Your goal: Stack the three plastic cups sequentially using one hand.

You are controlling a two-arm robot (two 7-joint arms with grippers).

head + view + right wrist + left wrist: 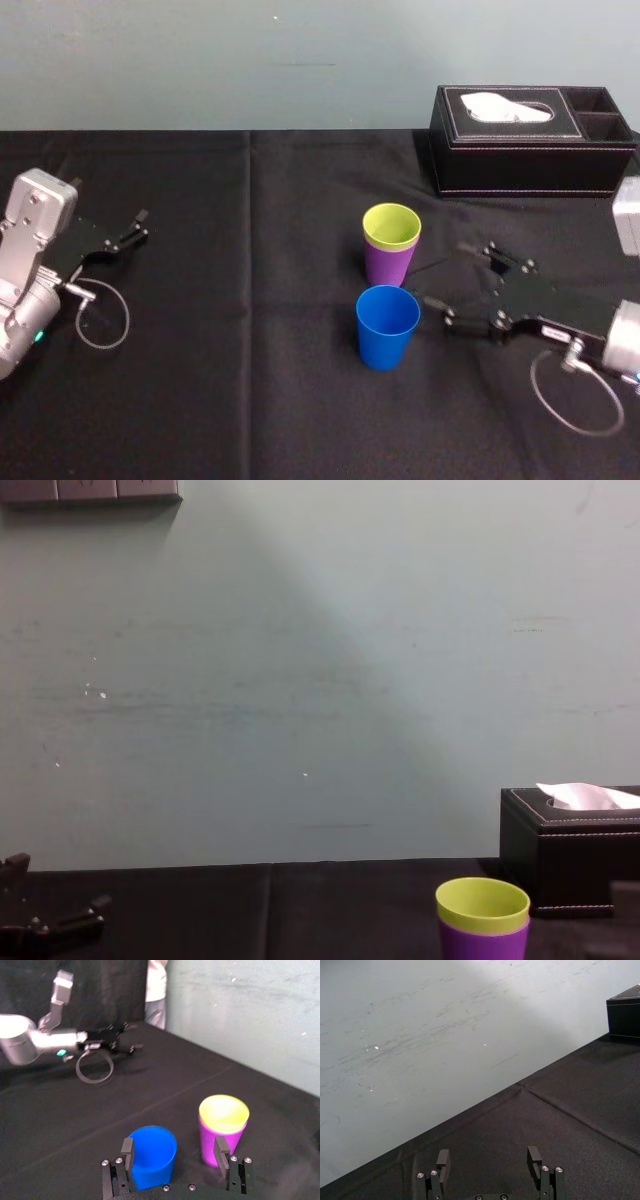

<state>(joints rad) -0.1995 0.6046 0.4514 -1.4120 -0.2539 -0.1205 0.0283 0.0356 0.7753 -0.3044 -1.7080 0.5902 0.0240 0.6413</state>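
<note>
head view, table [200, 400]: black cloth, pale wall [200, 60] behind
head view, purple cup [388, 268]: upright near the middle, with the yellow-green cup [391, 228] nested inside it, only the top band sticking out
head view, blue cup [387, 328]: upright on its own, just in front of the nested pair, on the robot's side
head view, right gripper [447, 275]: low over the cloth just right of the cups, fingers spread, holding nothing; the nearer fingertip is close beside the blue cup
head view, left gripper [132, 228]: parked at the far left of the table, well apart from the cups
head view, tissue box [535, 150]: black, back right, white tissue poking out of the top
left wrist view, left gripper [489, 1160]: two fingers wide apart, bare cloth between them, empty
left wrist view, tissue box [625, 1015]: one corner at the far edge of the cloth
right wrist view, right gripper [174, 1152]: released, fingers apart, nothing gripped
right wrist view, cups: blue cup [150, 1155] in front of one finger, purple cup [207, 1142] with yellow-green cup [223, 1114] in front of the other, a narrow gap between the two
right wrist view, left gripper [112, 1040]: far off across the table
chest view, yellow-green cup [482, 905]: seated in the purple cup [480, 944], lower right
chest view, tissue box [570, 855]: behind and right of the pair
chest view, left gripper [50, 925]: lower left, low over the cloth
</note>
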